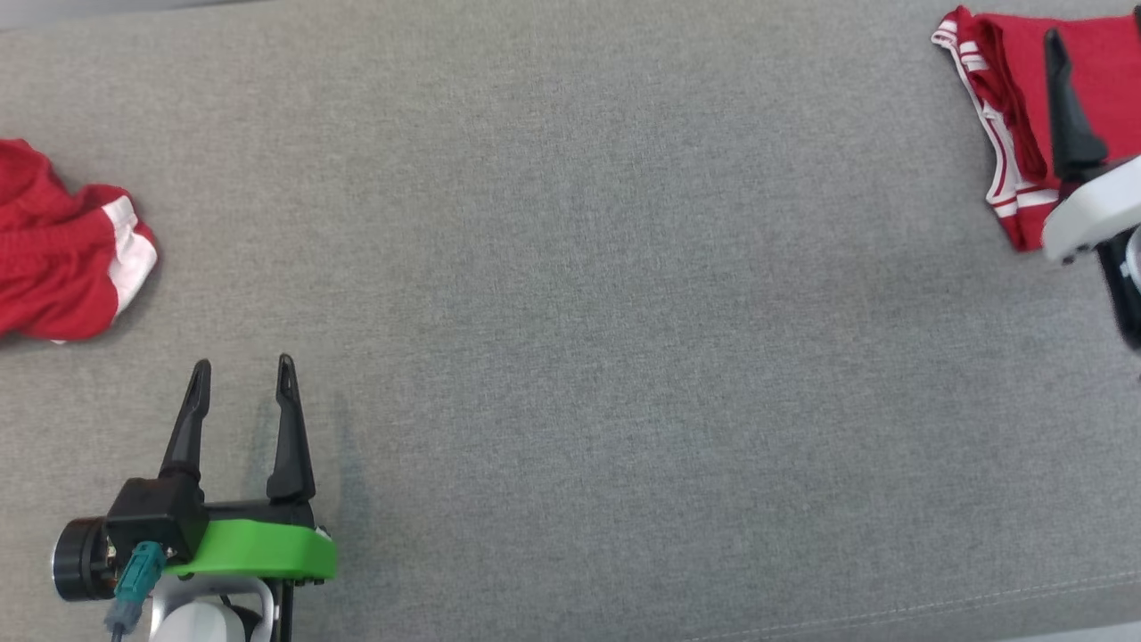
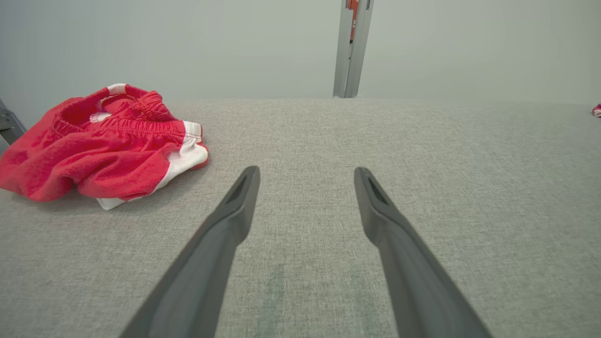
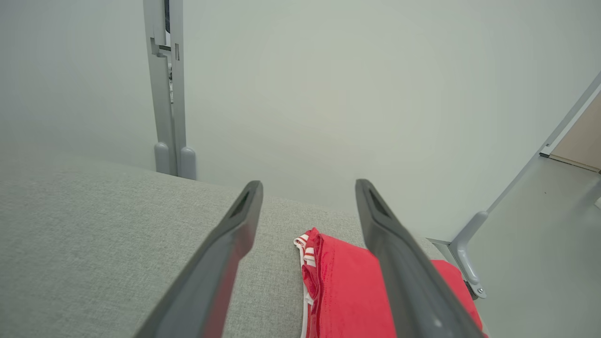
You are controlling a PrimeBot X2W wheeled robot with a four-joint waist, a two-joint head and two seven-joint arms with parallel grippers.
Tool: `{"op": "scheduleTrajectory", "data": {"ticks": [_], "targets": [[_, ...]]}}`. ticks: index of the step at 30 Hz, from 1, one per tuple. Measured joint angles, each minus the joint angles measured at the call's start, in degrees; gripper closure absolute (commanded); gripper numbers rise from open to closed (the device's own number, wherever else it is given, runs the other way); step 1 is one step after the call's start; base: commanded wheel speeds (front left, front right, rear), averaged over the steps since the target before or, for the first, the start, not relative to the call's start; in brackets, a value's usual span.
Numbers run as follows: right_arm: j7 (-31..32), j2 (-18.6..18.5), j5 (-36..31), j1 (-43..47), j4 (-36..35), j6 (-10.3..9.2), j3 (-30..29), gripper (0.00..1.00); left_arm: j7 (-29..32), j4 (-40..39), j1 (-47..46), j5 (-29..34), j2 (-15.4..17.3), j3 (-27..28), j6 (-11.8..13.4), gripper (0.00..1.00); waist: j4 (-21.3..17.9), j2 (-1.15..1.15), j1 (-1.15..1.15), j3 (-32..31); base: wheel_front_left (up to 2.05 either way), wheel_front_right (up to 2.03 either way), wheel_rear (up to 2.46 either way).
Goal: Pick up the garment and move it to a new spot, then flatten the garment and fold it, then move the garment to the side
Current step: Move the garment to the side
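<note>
At the grey fabric worktop's right edge, the right claw hangs spread over the folded red white-striped garment. Left claw spread too.

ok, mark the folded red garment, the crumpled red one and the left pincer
folded garment (image 1: 1119,80): head view, flat red top panel.
crumpled garment (image 2: 103,155): left wrist view, red body below the waistband.
left pincer (image 1: 244,364): head view, midway between its fingertips.
</note>
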Motion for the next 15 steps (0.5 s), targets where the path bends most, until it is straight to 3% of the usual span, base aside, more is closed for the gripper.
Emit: {"op": "scheduleTrajectory", "data": {"ticks": [15], "targets": [[-0.01,14.02,-3.27,27.63,-13.65,0.00,-8.38,0.00,0.00,2.59,4.53,-0.48,-0.66,1.27,-0.86,0.00,3.08,0.00,0.00,-12.41,0.00,0.00,0.00]]}}
